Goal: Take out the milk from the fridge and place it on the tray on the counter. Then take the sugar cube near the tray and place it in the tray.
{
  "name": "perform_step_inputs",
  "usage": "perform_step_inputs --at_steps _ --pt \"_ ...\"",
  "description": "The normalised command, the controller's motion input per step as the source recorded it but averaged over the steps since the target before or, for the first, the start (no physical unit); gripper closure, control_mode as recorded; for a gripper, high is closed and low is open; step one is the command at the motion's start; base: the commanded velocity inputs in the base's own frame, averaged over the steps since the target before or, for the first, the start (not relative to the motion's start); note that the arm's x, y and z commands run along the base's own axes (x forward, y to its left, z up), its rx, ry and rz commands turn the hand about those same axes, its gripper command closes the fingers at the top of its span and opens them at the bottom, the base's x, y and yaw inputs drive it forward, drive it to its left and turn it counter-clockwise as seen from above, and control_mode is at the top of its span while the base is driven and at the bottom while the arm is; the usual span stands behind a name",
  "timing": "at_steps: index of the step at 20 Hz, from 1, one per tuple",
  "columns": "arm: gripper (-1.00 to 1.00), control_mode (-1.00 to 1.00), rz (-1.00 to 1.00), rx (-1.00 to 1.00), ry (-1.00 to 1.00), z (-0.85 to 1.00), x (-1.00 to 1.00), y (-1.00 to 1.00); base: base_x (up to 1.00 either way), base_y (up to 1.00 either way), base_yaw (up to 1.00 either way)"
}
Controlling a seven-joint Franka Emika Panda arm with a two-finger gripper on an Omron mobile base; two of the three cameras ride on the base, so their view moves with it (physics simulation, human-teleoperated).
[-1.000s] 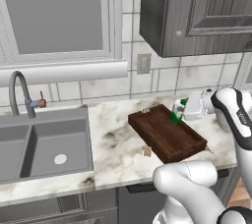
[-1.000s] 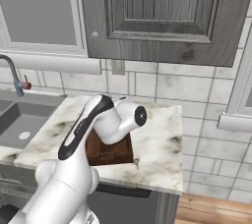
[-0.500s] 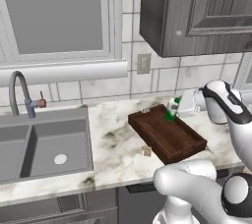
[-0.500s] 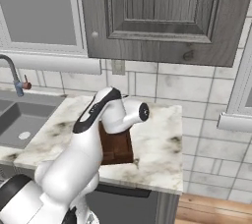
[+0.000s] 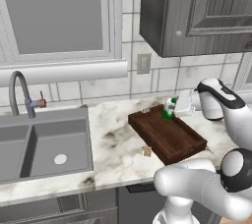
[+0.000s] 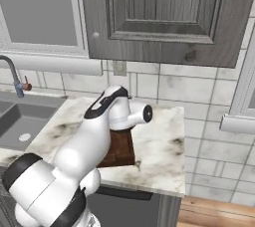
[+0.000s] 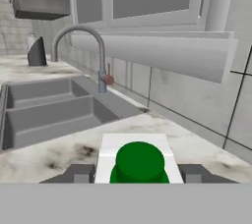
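The milk (image 5: 169,109), a small carton with a green lower part and a white top, is at the far end of the dark brown wooden tray (image 5: 172,139) on the marbled counter (image 5: 114,145). My gripper (image 5: 178,106) reaches in from the right and is shut on it. Whether the carton rests on the tray or hangs just above it, I cannot tell. In the hand view the carton's white top and green cap (image 7: 139,160) sit between my two dark fingertips (image 7: 78,173). The sugar cube (image 5: 146,152) lies on the counter just off the tray's near left rim. The fridge is out of view.
A grey sink (image 5: 44,144) with a curved faucet (image 5: 19,90) lies to the left of the tray. A dark grey wall cabinet (image 5: 197,12) hangs above the gripper. My arm covers much of the tray (image 6: 118,152) in the right base view.
My gripper has carried the milk a little to the left, over the tray's far end, and the wrist has turned. The tray and the sugar cube have not moved.
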Motion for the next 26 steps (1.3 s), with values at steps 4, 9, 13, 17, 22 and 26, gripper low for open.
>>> perform_step_inputs --at_steps 4,9,13,17,22,26 --pt "1.0 -1.0 0.0 0.0 -0.09 -0.31 0.37 0.0 0.0 0.0 0.0" --pt "1.0 -1.0 0.0 0.0 -0.01 -0.33 0.27 0.0 0.0 0.0 0.0" --pt "1.0 -1.0 -0.02 0.0 0.12 -0.17 0.24 0.04 0.0 0.0 0.0" --pt "1.0 -1.0 0.0 0.0 0.19 -0.06 0.16 0.0 0.0 0.0 0.0" --pt "1.0 -1.0 0.0 0.0 -0.04 -0.09 0.01 0.0 0.0 0.0 0.0" --pt "1.0 -1.0 0.0 0.0 -0.16 -0.1 0.01 0.0 0.0 0.0 0.0"
